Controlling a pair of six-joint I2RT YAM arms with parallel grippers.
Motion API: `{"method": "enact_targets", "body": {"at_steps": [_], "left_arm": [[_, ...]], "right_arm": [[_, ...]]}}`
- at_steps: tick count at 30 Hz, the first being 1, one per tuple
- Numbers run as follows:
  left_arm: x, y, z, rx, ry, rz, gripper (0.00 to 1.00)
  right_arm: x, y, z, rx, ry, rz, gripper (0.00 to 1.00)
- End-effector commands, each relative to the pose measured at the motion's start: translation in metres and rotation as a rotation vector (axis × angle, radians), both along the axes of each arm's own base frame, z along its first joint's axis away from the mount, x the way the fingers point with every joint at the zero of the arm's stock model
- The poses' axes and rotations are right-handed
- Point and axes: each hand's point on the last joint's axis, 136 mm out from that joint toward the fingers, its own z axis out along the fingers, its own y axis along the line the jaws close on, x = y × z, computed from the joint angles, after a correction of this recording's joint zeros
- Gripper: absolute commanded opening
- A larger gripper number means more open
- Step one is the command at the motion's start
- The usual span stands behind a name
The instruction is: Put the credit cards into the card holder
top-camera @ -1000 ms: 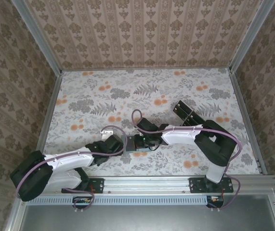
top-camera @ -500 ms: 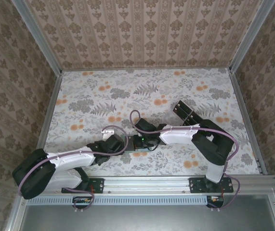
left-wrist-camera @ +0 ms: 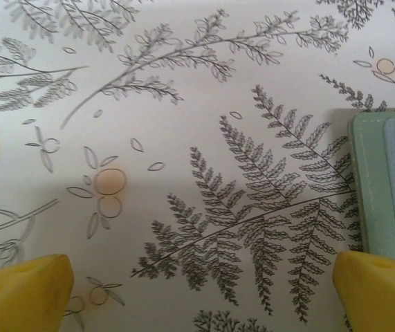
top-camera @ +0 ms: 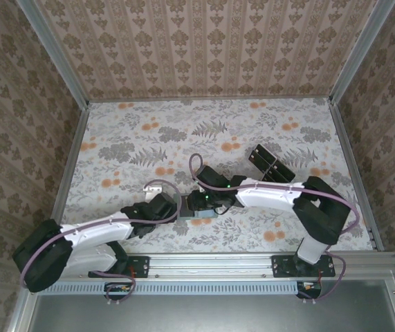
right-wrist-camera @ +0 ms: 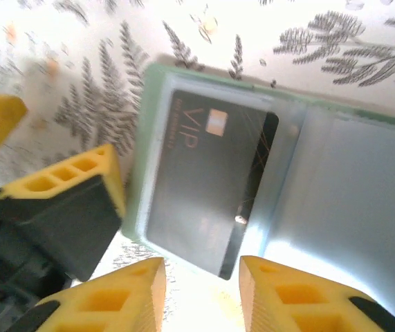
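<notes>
Card (right-wrist-camera: 204,180) looks thin, stiff, slick: I'd pinch its exposed edge. Right tool (right-wrist-camera: 200,290) part-open, gripping nothing; left tool (left-wrist-camera: 200,297) wide, empty. Holder (right-wrist-camera: 342,187) seems soft.

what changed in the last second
The right arm swung its elbow outward to the right, uncovering more of the remaining credit cards. The right hand now has jaws parted above the VIP card lying in the card holder. The left hand, open, and the card holder stayed put.
</notes>
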Motion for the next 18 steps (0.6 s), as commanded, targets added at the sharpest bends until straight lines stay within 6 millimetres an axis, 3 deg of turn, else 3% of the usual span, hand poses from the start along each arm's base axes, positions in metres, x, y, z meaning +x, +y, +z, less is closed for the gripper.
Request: {"method": "enact_targets", "body": {"at_steps": [1, 7, 18], "left_arm": [[0.001, 0.009, 0.014, 0.024, -0.013, 0.014, 1.0], [0.005, 0.001, 0.032, -0.03, -0.03, 0.005, 1.0], [0.01, -0.016, 0.039, -0.103, -0.023, 0.026, 1.0]], "right_arm": [[0.011, -0.023, 0.018, -0.082, -0.076, -0.012, 0.46], [0.022, -0.04, 0.019, -0.239, -0.154, 0.072, 0.5], [0.032, -0.032, -0.007, -0.311, -0.141, 0.145, 0.5]]}}
